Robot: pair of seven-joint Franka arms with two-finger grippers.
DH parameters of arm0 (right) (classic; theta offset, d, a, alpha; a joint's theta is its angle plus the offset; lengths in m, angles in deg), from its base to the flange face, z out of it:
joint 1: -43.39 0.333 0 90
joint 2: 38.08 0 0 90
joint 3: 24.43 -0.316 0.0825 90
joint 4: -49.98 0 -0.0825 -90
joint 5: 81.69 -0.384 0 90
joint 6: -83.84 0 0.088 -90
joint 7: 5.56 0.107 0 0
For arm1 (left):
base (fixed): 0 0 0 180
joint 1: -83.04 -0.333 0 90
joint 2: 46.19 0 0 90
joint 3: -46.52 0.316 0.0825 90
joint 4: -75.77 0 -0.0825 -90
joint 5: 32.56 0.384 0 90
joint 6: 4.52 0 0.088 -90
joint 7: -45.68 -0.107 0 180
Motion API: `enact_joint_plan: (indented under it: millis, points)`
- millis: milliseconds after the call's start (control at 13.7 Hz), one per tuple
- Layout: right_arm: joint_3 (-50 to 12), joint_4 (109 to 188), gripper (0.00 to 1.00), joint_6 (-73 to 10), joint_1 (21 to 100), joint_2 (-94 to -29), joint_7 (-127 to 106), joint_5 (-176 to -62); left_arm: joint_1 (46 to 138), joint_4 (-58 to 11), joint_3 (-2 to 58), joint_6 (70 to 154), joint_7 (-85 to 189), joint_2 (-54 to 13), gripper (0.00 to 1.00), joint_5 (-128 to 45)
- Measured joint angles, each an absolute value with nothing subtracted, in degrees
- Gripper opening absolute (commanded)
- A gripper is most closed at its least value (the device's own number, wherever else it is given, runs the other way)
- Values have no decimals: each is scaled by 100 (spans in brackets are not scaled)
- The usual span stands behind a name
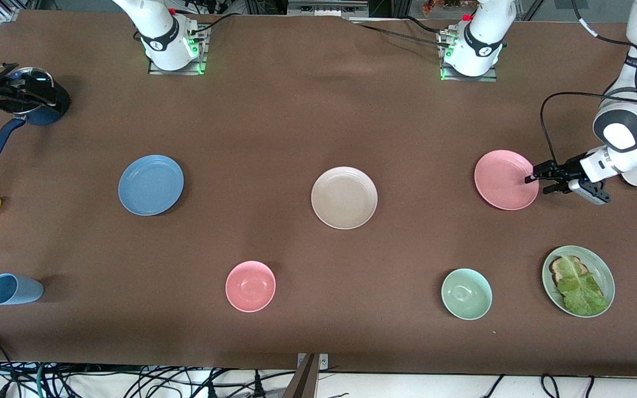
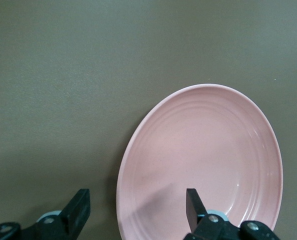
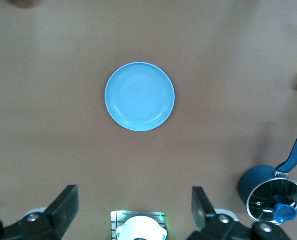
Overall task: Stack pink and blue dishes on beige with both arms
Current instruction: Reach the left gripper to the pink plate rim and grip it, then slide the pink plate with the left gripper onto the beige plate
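Nothing was stacked yet: beige plate (image 1: 344, 197) sat bare mid-frame, left gripper (image 1: 535, 179) straddled the pink plate's (image 1: 505, 179) rim unclenched, blue plate (image 1: 151, 184) untouched, right gripper (image 3: 133, 206) released up high.

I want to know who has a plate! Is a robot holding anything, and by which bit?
Nothing is held yet. The left gripper has open jaws around the pink plate's rim. The right gripper waits open above the blue plate.
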State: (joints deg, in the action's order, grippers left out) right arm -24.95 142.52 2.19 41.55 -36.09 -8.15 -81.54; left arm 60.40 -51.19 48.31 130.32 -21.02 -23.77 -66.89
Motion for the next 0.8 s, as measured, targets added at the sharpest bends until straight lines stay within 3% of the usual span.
enact_joint_plan:
  millis: [511,657,730,803]
  points:
    - [-2494,14252,100,219,4155,-3609,-815,-8154,6040,-5139,4830,13041,-2114,-2297,35,-6890]
    - [-2493,14252,100,219,4155,-3609,-815,-8154,6040,-5138,4830,13116,-2136,-2240,8,-6890]
    - [-2493,14252,100,219,4155,-3609,-815,-8154,6040,-5138,4830,13168,-2215,-2224,0,-6890]
    - [-2493,14252,100,219,4155,-3609,-815,-8154,6040,-5138,4830,13193,-2305,-2222,0,-6890]
